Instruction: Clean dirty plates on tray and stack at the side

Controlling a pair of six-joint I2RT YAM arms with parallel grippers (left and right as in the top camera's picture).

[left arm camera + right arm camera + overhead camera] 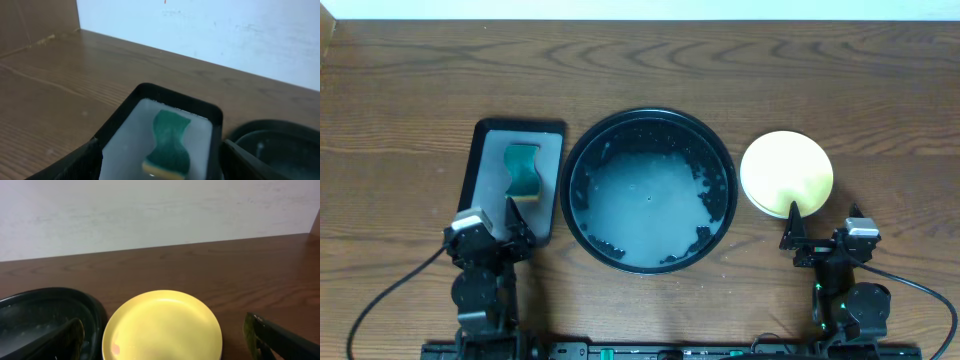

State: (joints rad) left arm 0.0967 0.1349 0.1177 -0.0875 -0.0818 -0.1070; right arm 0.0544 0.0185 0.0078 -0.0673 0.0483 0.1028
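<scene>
The large round black tray [582, 150] sits mid-table, holding only pale wet film and dark specks. It also shows in the left wrist view [280, 131] and in the right wrist view [45, 302]. A pale yellow plate [786, 173] lies on the table right of the tray. In the right wrist view the yellow plate [162, 325] has a faint orange smear near its left edge. No mint green plate shows. My right gripper [823, 232] [167, 347] is open and empty just in front of the yellow plate. My left gripper [495, 222] [160, 170] is open and empty.
A flat grey rectangular tray with black edge [490, 150] [130, 135] lies left of the black tray. A green sponge with a yellow underside [524, 172] [169, 142] rests on it, just ahead of my left fingers. A pale wall stands behind the table.
</scene>
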